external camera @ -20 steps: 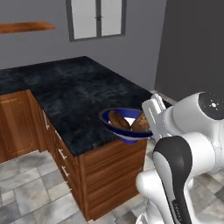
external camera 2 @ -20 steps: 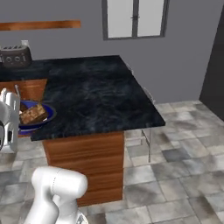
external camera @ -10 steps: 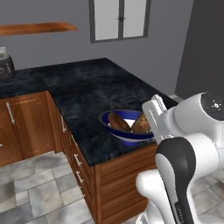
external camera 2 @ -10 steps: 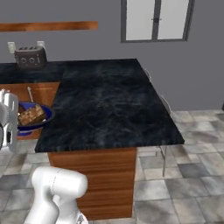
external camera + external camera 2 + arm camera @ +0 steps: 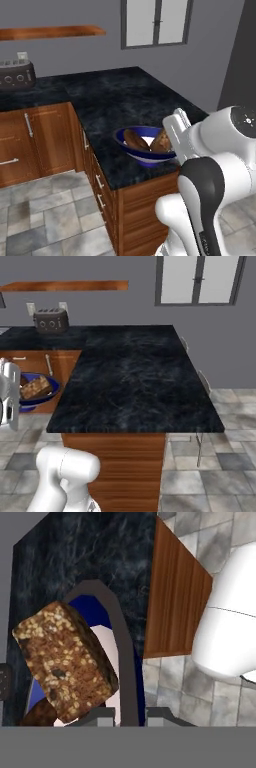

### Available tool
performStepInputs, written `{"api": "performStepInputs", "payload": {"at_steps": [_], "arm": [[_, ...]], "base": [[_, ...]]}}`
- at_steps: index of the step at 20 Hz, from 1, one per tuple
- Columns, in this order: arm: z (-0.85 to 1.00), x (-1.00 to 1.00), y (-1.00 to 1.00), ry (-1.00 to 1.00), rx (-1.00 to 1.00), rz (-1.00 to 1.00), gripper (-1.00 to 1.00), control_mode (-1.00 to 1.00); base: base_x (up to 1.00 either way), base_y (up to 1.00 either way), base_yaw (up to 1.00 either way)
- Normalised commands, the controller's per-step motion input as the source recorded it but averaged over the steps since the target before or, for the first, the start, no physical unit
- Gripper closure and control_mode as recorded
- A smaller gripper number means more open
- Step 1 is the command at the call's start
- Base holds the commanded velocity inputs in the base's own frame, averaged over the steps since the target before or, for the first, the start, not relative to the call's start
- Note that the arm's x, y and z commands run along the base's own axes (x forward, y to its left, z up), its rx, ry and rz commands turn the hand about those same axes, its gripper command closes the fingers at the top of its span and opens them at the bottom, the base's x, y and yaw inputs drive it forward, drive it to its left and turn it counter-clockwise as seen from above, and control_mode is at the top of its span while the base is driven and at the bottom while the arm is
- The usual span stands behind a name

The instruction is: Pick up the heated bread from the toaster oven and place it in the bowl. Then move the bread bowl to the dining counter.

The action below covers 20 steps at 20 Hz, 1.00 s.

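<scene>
Gripper [image 5: 127, 719] clamped on bowl [image 5: 145, 154] rim, bread [image 5: 62, 659] seeded up close, left base view: donut [image 5: 135, 140] beside it, over dining counter [image 5: 135, 376]

black dining counter [image 5: 135, 376] carries a toaster [image 5: 50, 320].

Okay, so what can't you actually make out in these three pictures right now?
- The hand: in the left base view the arm's white body covers it, so its grip on the bowl can't be judged.
- Bowl in the right base view: its left side sits behind the white arm.
- Bread: the hand view shows it close up, with the bowl mostly under it.
- Toaster: too small to read its controls.
- Whether the bowl rests on the dining counter or hangs above it.
</scene>
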Motion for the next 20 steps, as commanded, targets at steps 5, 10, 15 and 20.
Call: {"api": "performStepInputs", "payload": {"at_steps": [5, 10, 15, 20], "arm": [[-0.01, 0.31, -0.42, 0.0, 0.0, 0.01, 1.0, -1.0], [-0.16, 0.87, -0.63, 0.0, -0.01, 0.01, 1.0, -1.0], [-0.44, 1.0, -0.4, 0.0, -0.1, 0.01, 1.0, -1.0], [-0.52, 1.0, -0.09, 0.0, -0.08, 0.0, 1.0, -1.0]], "base": [[0.21, -0.19, 0.0], [0.0, 0.0, 0.0], [0.0, 0.0, 0.0], [0.0, 0.0, 0.0]]}}
